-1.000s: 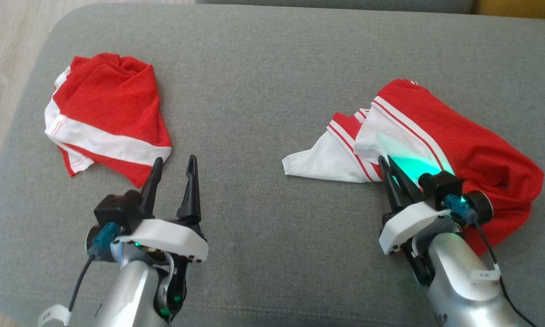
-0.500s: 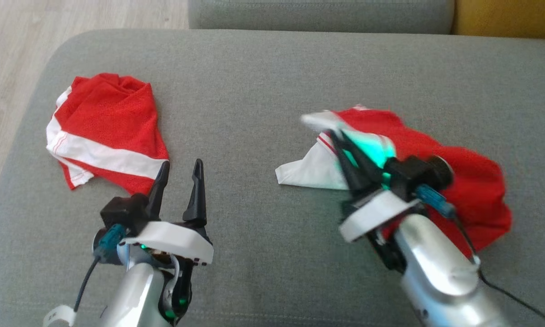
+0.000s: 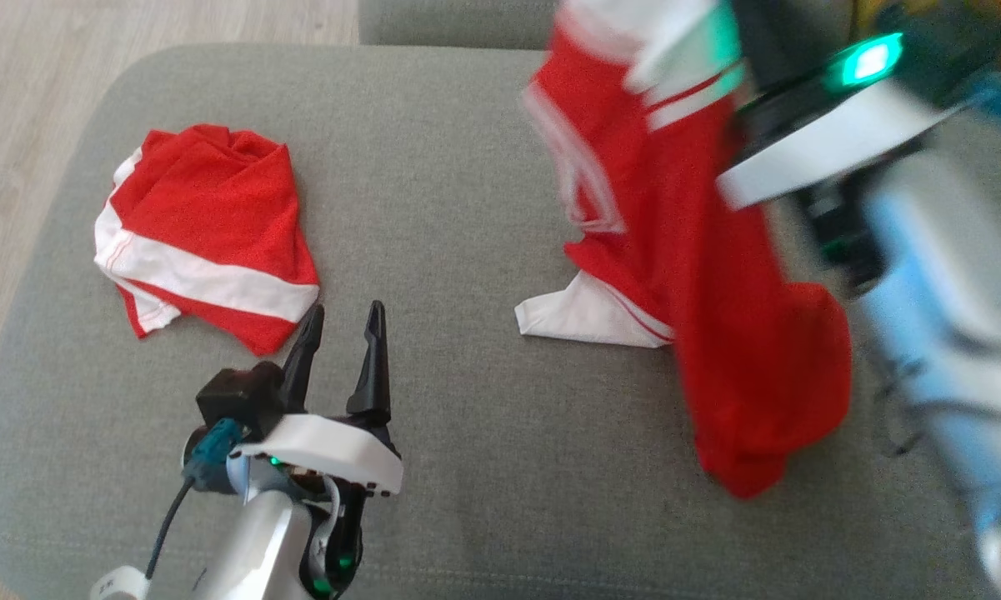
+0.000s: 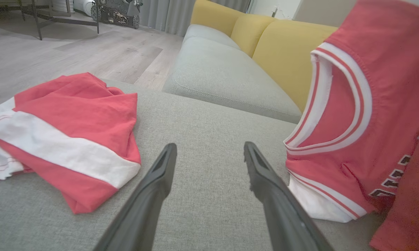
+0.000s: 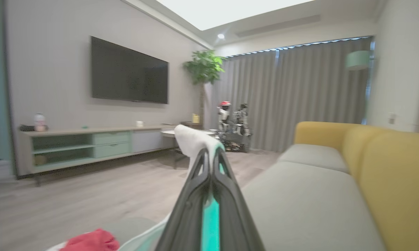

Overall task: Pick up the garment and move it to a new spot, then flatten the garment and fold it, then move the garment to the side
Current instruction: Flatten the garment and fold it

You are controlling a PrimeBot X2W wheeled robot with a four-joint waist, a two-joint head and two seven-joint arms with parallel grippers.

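Surface: grey fabric sofa cushion [image 3: 467, 208]. The head camera has shifted slightly since a second ago; the cushion itself has not moved.

Task item: red sleeveless jersey with white striped trim [image 3: 717, 317]. A second ago it lay in a heap on the cushion at the tips of the right gripper [image 5: 211, 153]. It now hangs in a long drape below that gripper. Its lower red end and one white corner still touch the cushion. In the left wrist view the jersey [image 4: 369, 104] is to the right of the left gripper [image 4: 210, 146], with the striped armhole facing it.

Other item: crumpled red garment with a white band [image 3: 208, 225]. It lies just beyond and left of the left gripper's fingertips, in the same place as before.

Right gripper: jaws pressed together on a fold of the jersey's white cloth [image 5: 192, 139], which pokes out past the tips. The arm has risen toward the upper right of the head view and is motion-blurred.

Left gripper [image 3: 346, 308]: jaws spread wide, nothing between them, low over the cushion, posture unchanged.
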